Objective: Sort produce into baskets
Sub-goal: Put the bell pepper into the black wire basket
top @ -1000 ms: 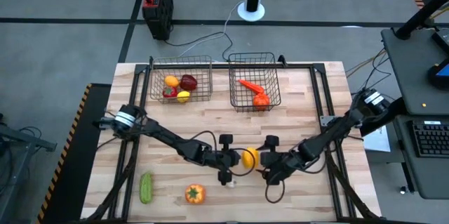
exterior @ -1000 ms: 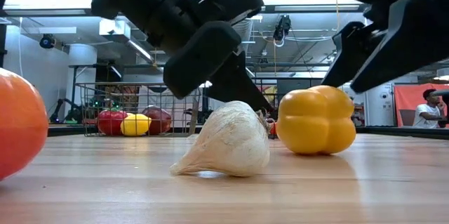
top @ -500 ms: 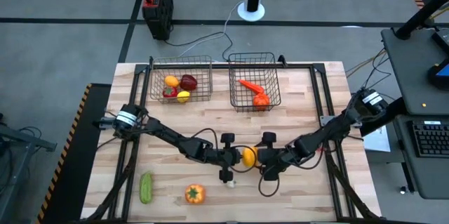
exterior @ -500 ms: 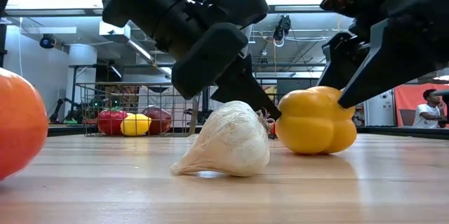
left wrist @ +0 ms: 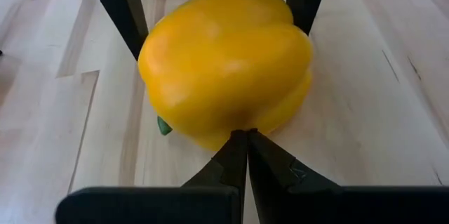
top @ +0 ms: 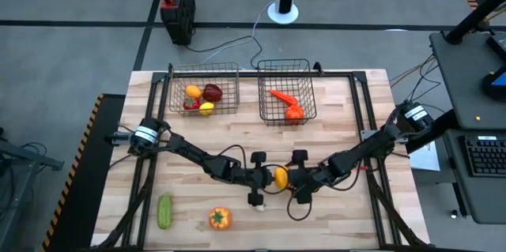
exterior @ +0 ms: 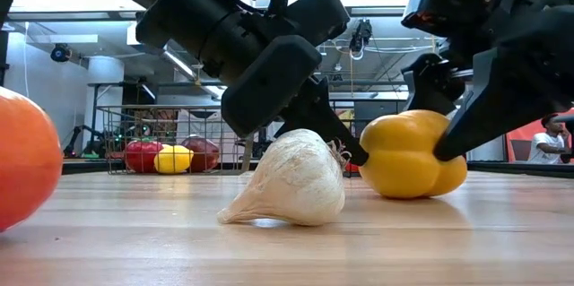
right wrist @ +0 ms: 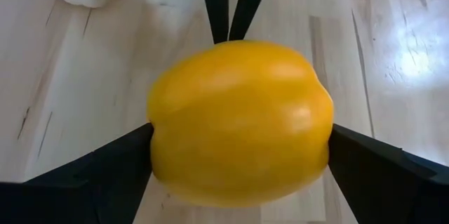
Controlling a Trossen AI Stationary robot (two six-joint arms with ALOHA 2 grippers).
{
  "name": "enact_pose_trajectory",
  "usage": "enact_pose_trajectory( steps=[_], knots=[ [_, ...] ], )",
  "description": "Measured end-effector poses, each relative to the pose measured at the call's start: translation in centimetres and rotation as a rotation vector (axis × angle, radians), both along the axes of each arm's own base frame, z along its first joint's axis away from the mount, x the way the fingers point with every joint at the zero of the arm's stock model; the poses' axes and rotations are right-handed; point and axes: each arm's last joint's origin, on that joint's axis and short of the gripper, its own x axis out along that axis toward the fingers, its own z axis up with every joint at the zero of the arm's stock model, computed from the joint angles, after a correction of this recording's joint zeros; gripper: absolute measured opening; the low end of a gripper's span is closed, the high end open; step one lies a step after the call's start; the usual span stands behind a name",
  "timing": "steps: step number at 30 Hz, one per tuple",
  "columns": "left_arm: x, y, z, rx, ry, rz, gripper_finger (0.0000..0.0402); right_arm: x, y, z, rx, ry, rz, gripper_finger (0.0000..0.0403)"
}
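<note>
My right gripper (top: 289,178) is down at the middle of the pale wooden plank table (top: 348,110), jaws spread wide around the glossy yellow toy bell pepper (top: 279,177) — one dark finger (right wrist: 105,171) against each flank of it, the pepper filling the space between them. It sits on the boards, not lifted. My left gripper (top: 267,177) comes at the same pepper from the opposite side with its jaws pressed together, the closed tip (left wrist: 245,140) touching the pepper's skin and gripping nothing.

Just in front of the pepper, toward the near edge, lies the white papery toy garlic bulb (exterior: 287,183), tipped on its side with its pointed end on the wood; it is close beside my left gripper, though I cannot tell if they touch. Further along the near edge lie the green toy cucumber (top: 164,210) and the orange toy tomato, well apart from both my grippers.

At the far edge stand the two dark wire-mesh rectangular baskets side by side. The left basket (top: 175,102) holds an orange round fruit (top: 193,92), a dark red toy apple (top: 213,92), a red tomato (top: 190,103) and a small yellow lemon (top: 206,109). The right basket (top: 266,86) holds the orange toy carrot (top: 281,95) and another small orange-red piece (top: 294,113) — what kind I cannot make out.
</note>
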Motion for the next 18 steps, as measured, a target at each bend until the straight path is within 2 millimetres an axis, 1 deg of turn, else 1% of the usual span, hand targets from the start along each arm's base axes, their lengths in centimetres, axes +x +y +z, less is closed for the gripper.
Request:
enact_pose_trajectory(
  steps=[9, 18],
  knots=[
    [0.0, 0.1, 0.0, -0.002, 0.000, 0.000, 0.0000, 0.1, -0.3, 0.0, 0.012, 0.009, 0.008, 0.0339],
    [-0.7, 0.5, 1.1, 0.046, 0.049, 0.037, 0.0000, 0.2, -0.3, 0.0, 0.039, -0.005, -0.023, 0.0339]
  ],
)
